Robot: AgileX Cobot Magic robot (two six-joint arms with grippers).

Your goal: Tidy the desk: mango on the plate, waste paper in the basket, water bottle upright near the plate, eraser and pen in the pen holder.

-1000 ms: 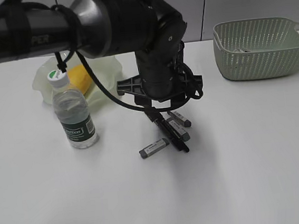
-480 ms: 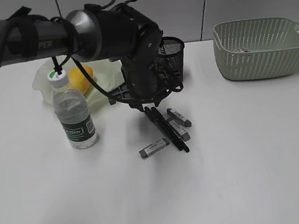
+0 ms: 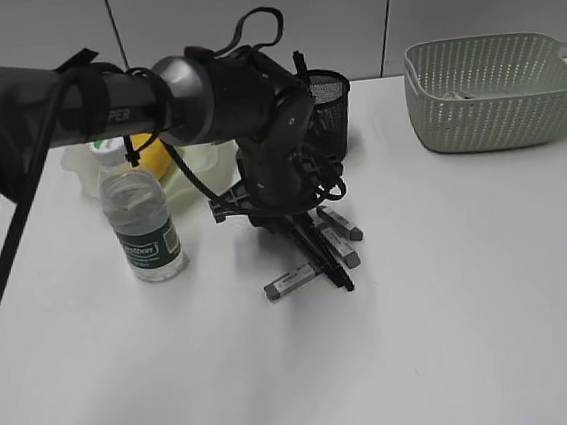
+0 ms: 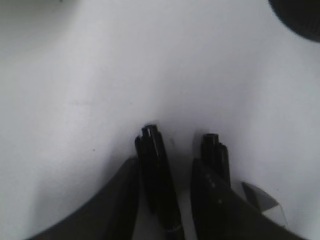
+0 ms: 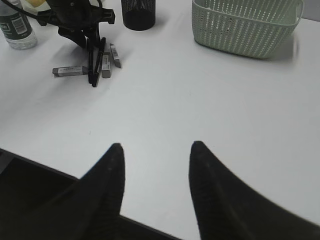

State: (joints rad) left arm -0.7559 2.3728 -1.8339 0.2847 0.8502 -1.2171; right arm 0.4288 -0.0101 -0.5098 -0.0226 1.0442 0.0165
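Exterior view: left gripper [image 3: 282,216] hangs low over the desk [image 3: 456,336], just in front of the pen holder [image 3: 325,96], right at the far end of the pens [image 3: 320,252]. I see two black pens lying together, with three grey erasers [image 3: 291,281] touching or just beside them. Jaws are hidden by the wrist here. Water bottle [image 3: 141,216] is upright left of the holder, near the plate [image 3: 203,160]; mango [image 3: 152,153] sits in the plate. Basket [image 3: 493,90] is well right of the holder; I can't make out the waste paper for sure.

Left wrist view: fingers [image 4: 156,185] parted, a black pen in the gap. Holder's edge shows top right.

Right wrist view: right gripper [image 5: 156,165] released, empty, well in front of the holder and away from the pile.

My read: mango and bottle look done, pen-and-eraser step is in hand. Next I'd close the left jaws on the pen, lift, tilt it upright over the holder. Pens lie tight together, so grabbing both is the risk.
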